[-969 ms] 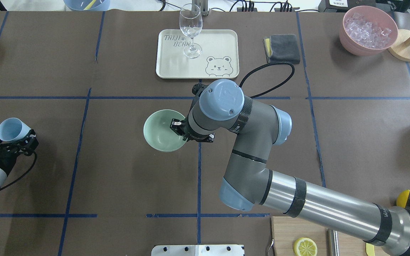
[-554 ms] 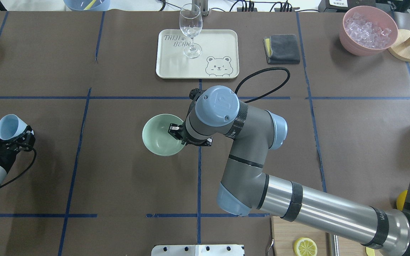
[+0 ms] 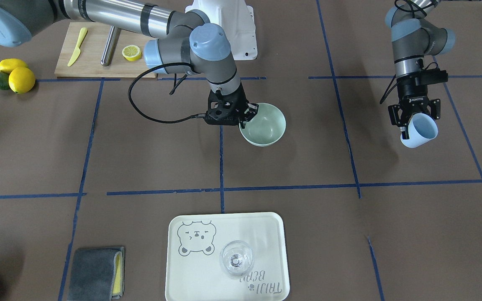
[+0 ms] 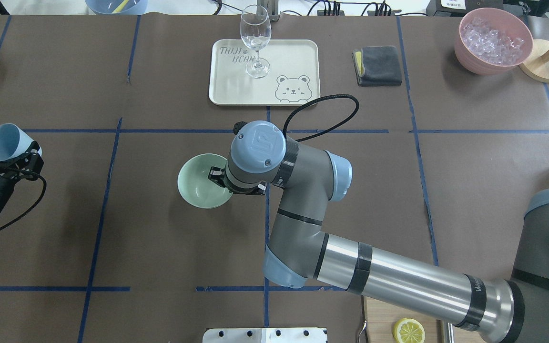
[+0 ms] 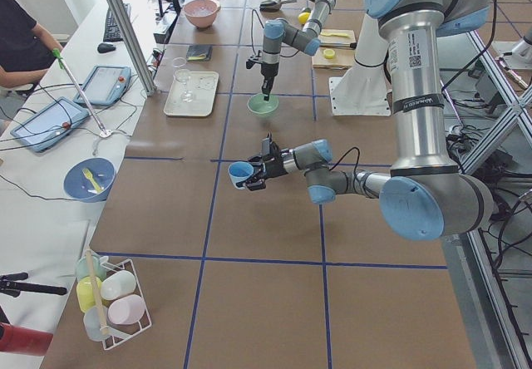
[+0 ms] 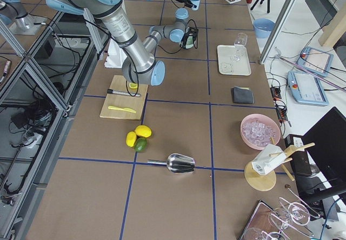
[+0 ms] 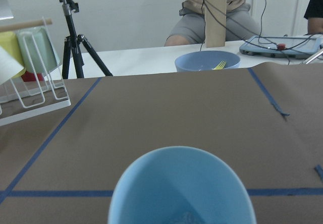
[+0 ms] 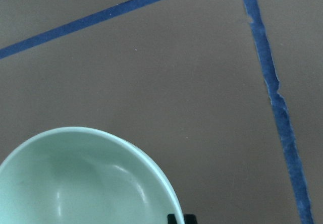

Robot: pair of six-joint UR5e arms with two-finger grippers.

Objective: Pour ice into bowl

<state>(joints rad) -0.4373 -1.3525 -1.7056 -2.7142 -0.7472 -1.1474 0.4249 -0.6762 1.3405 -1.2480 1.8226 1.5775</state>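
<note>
The bowl [image 4: 198, 188] has slid a little toward the left in the overhead view. It now sits just left of the middle of the counter [image 4: 160, 247]. The right tool [image 4: 217, 174] is clenched on its rim and has pulled it along.

The left tool [image 4: 15, 162], at the left edge, grips the light blue cup [image 4: 4, 140] and has moved up the frame a bit.

Any ice [image 7: 184, 218] in the cup is hard to see. A faint glassy bit deep in the cup may be it.

I think nothing is poured yet, because the cup and bowl are well apart.

The tray [image 4: 293, 52] at the top says "TAIJI BEAR" beside a bear drawing.
</note>
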